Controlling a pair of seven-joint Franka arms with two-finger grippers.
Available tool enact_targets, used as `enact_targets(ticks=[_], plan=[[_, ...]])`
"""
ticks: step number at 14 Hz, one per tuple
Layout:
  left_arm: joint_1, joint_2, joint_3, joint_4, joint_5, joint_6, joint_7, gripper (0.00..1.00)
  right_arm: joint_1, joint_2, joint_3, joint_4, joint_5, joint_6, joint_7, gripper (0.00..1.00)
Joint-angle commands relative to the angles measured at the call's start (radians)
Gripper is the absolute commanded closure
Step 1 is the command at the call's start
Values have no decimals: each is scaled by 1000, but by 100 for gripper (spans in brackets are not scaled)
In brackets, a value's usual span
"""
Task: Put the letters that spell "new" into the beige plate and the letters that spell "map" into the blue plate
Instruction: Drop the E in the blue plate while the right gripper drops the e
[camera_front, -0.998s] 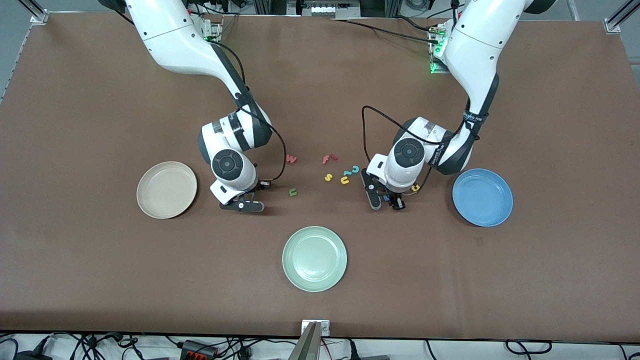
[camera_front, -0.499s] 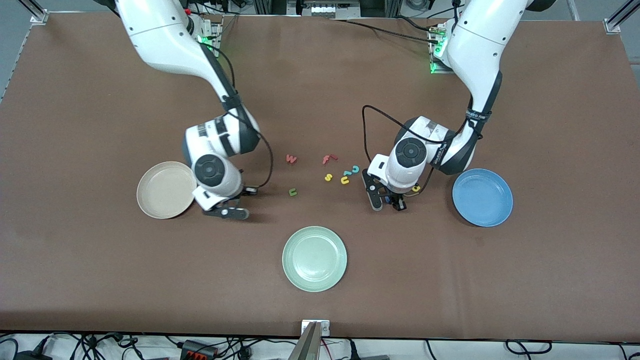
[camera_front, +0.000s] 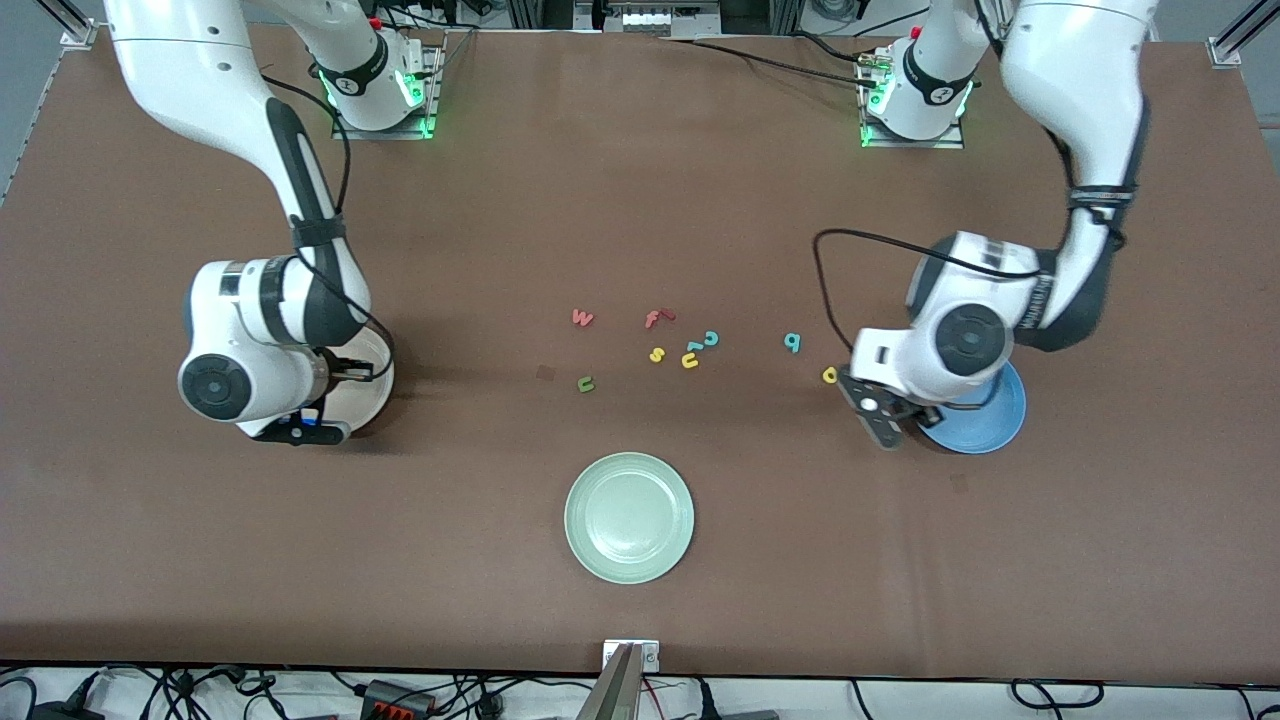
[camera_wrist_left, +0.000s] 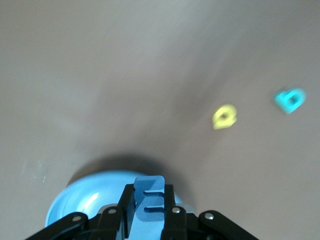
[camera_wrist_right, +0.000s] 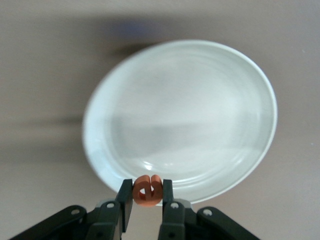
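My right gripper (camera_wrist_right: 147, 196) is shut on the orange e (camera_wrist_right: 147, 189), held over the rim of the beige plate (camera_wrist_right: 200, 115); the arm hides most of that plate (camera_front: 374, 384) in the front view. The blue m (camera_wrist_left: 149, 199) is clamped in my left gripper (camera_wrist_left: 149, 210), which hangs over the edge of the blue plate (camera_wrist_left: 82, 200) (camera_front: 1003, 420). On the table lie the pink-red w (camera_front: 583, 318), the dark green n (camera_front: 586, 384), the teal p (camera_front: 792, 342) (camera_wrist_left: 290, 99) and the yellow a (camera_front: 830, 375) (camera_wrist_left: 224, 116).
A red f (camera_front: 655, 319), a yellow s (camera_front: 657, 354), a yellow u (camera_front: 690, 360) and a teal c (camera_front: 711, 338) lie grouped mid-table. A pale green plate (camera_front: 629, 517) sits nearer the front camera than the letters.
Both arms swung outward from the letters: the right one with the e to the beige plate, the left one with the m to the blue plate, uncovering the teal p.
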Motion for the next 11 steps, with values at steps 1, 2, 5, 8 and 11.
enact_targets(ticks=[1,2,5,8,11], plan=[[77,46,-13,-13,18,5,-16,97,-46,13,11,-58,-8,72,-47,67],[87,60,-13,-16,18,8,-16,94,-61,24,11,-53,-8,89,-86,20],[104,65,-13,-27,18,8,-22,1,-45,12,19,-29,0,71,-81,0],[91,25,-29,-30,18,-10,-28,0,70,-1,22,2,27,89,-46,0],[94,11,-124,-36,13,-33,-216,0,198,4,20,6,190,141,22,0]])
